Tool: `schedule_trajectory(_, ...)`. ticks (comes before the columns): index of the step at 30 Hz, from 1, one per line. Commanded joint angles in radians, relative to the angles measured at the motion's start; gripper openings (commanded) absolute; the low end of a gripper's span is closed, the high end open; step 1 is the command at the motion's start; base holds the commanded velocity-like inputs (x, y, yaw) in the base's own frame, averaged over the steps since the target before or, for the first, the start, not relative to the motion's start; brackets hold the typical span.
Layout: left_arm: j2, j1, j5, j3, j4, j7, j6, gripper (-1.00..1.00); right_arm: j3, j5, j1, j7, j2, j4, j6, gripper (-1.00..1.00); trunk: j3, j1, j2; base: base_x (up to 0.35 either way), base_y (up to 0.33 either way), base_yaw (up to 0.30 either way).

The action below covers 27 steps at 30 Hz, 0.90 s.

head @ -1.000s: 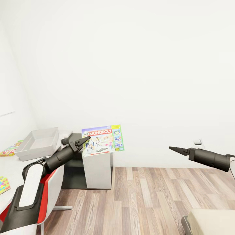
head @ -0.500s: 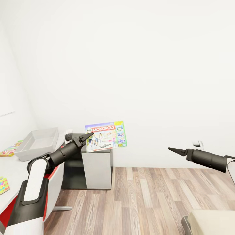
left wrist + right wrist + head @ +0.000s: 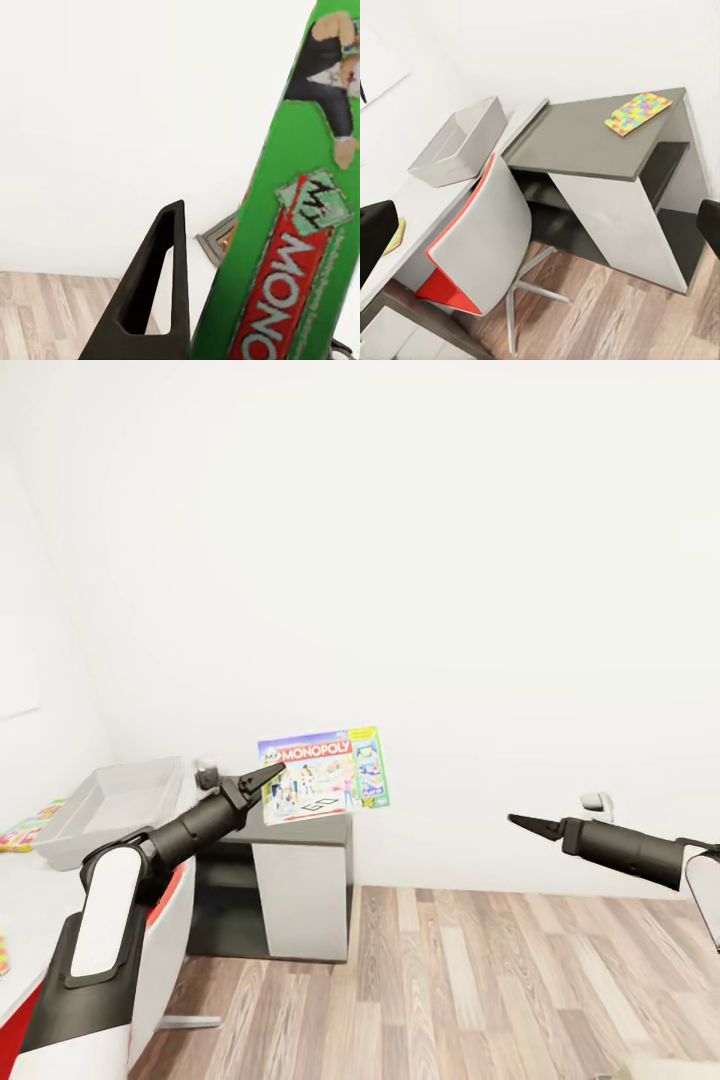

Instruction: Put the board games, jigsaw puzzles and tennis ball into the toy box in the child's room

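Note:
My left gripper is shut on a Monopoly board game and holds it in the air, tilted, above the dark desk unit. In the left wrist view one black finger lies against the game's green edge. The light grey toy box stands on the pale table to the left of that gripper. One jigsaw puzzle lies on the dark unit, another on the table. My right gripper hangs open over the floor, empty. The tennis ball is out of view, and only a sliver of the bed shows.
A red and grey swivel chair stands pushed up to the table, below my left arm. Wood-plank floor stretches to the right, and white walls close the corner. A small white fitting sits on my right wrist.
The camera has moved, so the desk sits lower in the picture and the bed corner has almost left it. The left gripper has carried the game slightly higher above the dark unit.

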<state>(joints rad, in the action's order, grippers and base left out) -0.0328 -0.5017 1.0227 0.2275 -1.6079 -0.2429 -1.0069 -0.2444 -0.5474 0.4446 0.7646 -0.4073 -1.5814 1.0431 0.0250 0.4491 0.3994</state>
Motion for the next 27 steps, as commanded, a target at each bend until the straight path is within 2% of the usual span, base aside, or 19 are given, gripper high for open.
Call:
schedule_trajectory(1,-0.001,-0.001,-0.007,0.003,0.0,-0.01,-0.006,-1.0,0.0,0.005,0.0,0.006,0.001,0.0,0.004,1.0,0.0,0.001,0.001,0.331,0.0,0.239)
schedule_trajectory(27,-0.009,0.0,-0.007,-0.002,0.0,-0.016,-0.005,-1.0,0.024,0.006,0.001,0.005,0.005,0.0,0.004,1.0,0.0,0.001,0.001,0.334,0.0,0.279)
